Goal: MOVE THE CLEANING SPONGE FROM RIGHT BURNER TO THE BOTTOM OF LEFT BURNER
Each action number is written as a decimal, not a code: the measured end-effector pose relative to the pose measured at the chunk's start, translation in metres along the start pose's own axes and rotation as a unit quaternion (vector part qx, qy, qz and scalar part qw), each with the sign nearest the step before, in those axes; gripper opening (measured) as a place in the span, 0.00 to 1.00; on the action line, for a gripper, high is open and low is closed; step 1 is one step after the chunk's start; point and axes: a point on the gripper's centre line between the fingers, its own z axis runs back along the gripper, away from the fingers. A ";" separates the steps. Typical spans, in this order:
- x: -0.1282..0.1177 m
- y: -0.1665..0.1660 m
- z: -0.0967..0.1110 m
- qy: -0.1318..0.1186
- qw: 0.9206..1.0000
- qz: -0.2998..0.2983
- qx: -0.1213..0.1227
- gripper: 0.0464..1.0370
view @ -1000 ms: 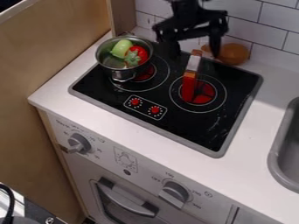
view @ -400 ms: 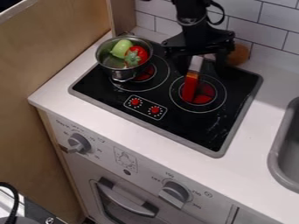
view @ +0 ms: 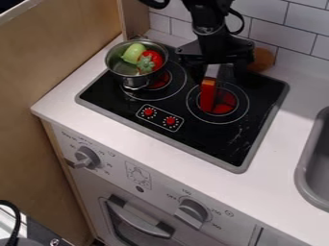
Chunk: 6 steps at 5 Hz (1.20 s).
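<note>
The black gripper [view: 216, 73] hangs over the back of the right burner. Its two dark fingers stand apart, around the pale far end of the cleaning sponge, with no clear contact to be seen. This sponge [view: 208, 95], a narrow block with a red side and an orange top, lies on the right burner [view: 224, 107], covering the left part of its red centre. On the left burner [view: 163, 89], a metal pot hides much of the ring; the bare stove top lies below it.
The metal pot [view: 116, 68] holds a green and a red toy vegetable. An orange-brown round object [view: 262, 59] is behind the stove at the right, near the tiled wall. A grey sink [view: 308, 171] lies at the right edge.
The gripper has come down from above the stove's back edge to the sponge's far end. Its arm now shows more at the top. The sponge stands at about the same place.
</note>
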 end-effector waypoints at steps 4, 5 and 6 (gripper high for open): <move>-0.004 0.009 0.045 0.093 0.994 0.038 -0.034 0.29; -0.003 0.016 0.067 0.143 0.989 0.040 -0.020 0.29; -0.002 0.033 0.101 0.179 0.983 0.036 -0.014 0.29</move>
